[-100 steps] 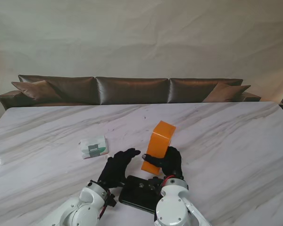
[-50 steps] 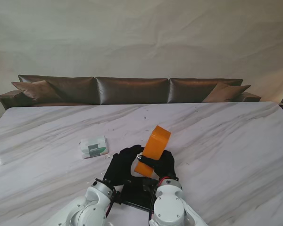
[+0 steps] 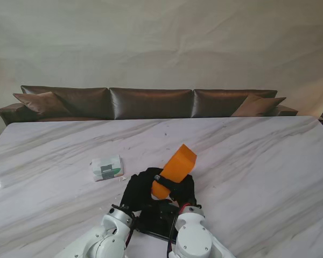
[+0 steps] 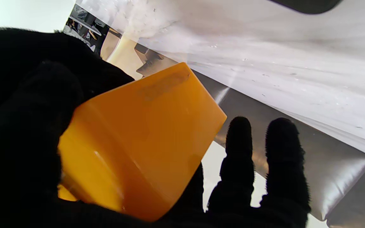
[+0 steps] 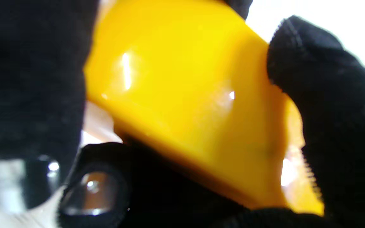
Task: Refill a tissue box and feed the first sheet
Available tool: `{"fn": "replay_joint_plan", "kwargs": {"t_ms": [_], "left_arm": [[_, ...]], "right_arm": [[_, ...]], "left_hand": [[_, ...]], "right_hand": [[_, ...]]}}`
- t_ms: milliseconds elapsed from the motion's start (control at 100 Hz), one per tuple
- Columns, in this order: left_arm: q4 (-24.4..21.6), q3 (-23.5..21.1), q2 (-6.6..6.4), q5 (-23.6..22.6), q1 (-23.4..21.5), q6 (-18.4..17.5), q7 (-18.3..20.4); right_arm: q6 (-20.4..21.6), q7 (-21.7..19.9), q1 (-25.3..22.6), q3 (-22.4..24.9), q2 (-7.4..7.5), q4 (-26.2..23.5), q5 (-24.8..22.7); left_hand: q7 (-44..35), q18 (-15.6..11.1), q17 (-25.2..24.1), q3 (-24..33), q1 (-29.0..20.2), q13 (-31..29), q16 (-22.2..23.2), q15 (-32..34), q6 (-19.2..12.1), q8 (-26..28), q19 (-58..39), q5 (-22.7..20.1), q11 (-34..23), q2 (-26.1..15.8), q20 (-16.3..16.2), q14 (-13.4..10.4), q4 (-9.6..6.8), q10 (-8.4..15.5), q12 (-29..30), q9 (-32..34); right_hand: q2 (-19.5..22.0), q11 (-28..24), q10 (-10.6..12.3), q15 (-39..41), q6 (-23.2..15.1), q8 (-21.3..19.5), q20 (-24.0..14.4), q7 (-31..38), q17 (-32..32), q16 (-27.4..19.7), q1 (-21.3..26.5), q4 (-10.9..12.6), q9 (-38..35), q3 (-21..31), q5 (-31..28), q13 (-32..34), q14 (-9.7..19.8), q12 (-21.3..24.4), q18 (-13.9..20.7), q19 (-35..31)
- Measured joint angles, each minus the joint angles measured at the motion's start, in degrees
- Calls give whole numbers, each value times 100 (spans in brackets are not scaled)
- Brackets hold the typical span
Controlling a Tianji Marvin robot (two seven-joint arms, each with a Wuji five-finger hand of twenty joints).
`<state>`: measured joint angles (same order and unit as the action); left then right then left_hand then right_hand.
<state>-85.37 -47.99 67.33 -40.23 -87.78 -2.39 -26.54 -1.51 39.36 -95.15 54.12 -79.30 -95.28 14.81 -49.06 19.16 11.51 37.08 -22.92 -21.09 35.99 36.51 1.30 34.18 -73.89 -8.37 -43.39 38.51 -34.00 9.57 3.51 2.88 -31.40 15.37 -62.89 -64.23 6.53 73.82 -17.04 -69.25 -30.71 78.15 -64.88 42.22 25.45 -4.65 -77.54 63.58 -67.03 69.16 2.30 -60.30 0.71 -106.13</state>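
Only tissue pack [image 3: 106,168] bears dark label, unreadable; orange box [image 3: 173,171] unmarked.

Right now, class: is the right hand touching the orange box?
Touching. The right wrist view shows the right hand with gloved fingers pressed against the orange box, no gap.

Two arms with smooth, rounded white shells, glossy, joined by dark seams. At each wrist a black collar with a thin red cable. Both hands covered in black knitted gloves: left hand [image 3: 137,193], right hand [image 3: 182,189]. Fuzzy fabric with fine fibres along the fingertips [image 4: 239,133] of the left glove; visible stitched seam on a right finger [image 5: 299,47].
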Motion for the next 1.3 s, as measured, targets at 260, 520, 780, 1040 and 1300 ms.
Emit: {"fn": "replay_joint_plan", "kwargs": {"t_ms": [260, 520, 780, 1040, 1300], "left_arm": [[265, 45, 130, 24, 49, -161, -468], [407, 61, 167, -71, 149, -145, -799], [660, 58, 328, -35, 189, -39, -1360], [872, 57, 452, 79, 233, 15, -1722], [882, 3, 508, 104, 224, 61, -1793]], "right_arm": [[38, -260, -17, 25, 74, -17, 189], [478, -677, -87, 10, 199, -7, 316], [552, -722, -89, -53, 200, 104, -359], [591, -1118, -117, -32, 306, 114, -615], [535, -1215, -155, 44, 330, 102, -623]], "left_hand": [[-1773, -943, 1579, -4, -227, -1711, 1312, 1644, -1547, 1953, 3, -1539, -919, 448, -358, -289, -172, 476, -1707, 2190], [-2204, -1218, 3277, 704, -630, -3395, 2006, 2870, -1618, 3450, -4, -3184, -1331, 1575, -268, -508, -172, 941, -2323, 3606], [-2255, -1153, 4300, 1716, -703, -4378, 2072, 3206, -1405, 3686, -17, -3807, -1348, 2651, -268, -551, -423, 922, -2359, 4072], [-2254, -1110, 4697, 1990, -923, -4696, 2051, 3646, -1154, 3442, -19, -3894, -1348, 3176, -268, -574, -414, 704, -2362, 4201], [-2344, -1091, 4717, 1990, -1086, -4699, 1916, 3847, -1089, 3360, -19, -4169, -1396, 3234, -315, -559, -389, 597, -2377, 4486]], "right_hand": [[271, 225, -84, -287, 1, 266, 20, -300, 83, -282, 1, -229, 338, 35, 483, -63, -42, 185, -19, 11], [949, 823, -717, -1460, 991, 3448, 262, -1717, 1267, -601, -292, -233, 1575, 386, 2185, -867, -546, 1125, -425, 1056], [1883, 2279, -846, -3045, 1249, 4118, 280, -3559, 2520, -1095, -944, 273, 2256, -330, 2314, -1568, -684, 2790, -895, 2197], [2499, 2642, -846, -3730, 1469, 4915, 173, -4324, 3364, -1446, -1459, 1521, 3006, -1243, 3214, -2140, -667, 3466, -1260, 2889], [2499, 2644, -791, -4615, 2274, 5190, 274, -4802, 3680, -2211, -1578, 1528, 3303, -1173, 3676, -2842, -548, 3507, -1373, 3453]]}}
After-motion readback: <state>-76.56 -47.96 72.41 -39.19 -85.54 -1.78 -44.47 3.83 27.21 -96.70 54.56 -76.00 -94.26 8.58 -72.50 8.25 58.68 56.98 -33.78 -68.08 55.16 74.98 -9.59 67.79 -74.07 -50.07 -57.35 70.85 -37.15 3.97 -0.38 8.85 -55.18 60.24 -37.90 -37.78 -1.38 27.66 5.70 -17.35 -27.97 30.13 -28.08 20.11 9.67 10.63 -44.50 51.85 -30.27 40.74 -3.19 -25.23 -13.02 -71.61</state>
